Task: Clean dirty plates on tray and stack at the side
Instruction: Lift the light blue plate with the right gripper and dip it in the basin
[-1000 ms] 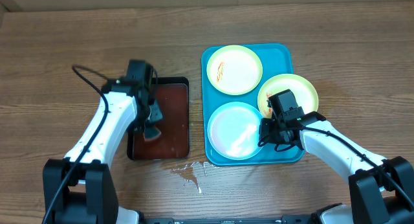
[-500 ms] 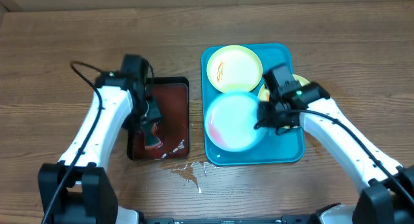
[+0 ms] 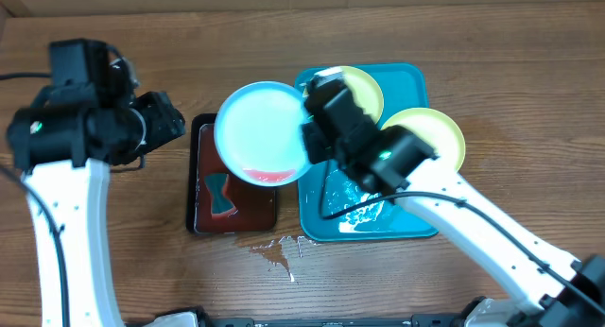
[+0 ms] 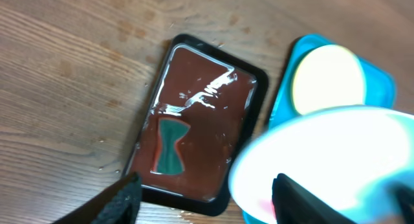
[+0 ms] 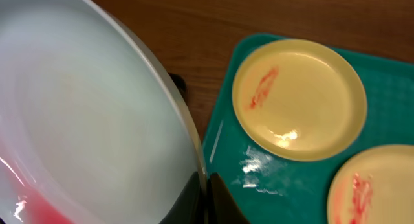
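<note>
Right gripper (image 5: pixel 206 199) pinches the light blue plate (image 3: pixel 260 129) above the black tray (image 3: pixel 250 212); left gripper (image 4: pixel 204 201) stands open.

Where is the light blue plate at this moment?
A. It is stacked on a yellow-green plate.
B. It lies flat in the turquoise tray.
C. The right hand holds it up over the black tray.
C: the right hand pinches the rim of the light blue plate, which hangs above the black tray.
</note>
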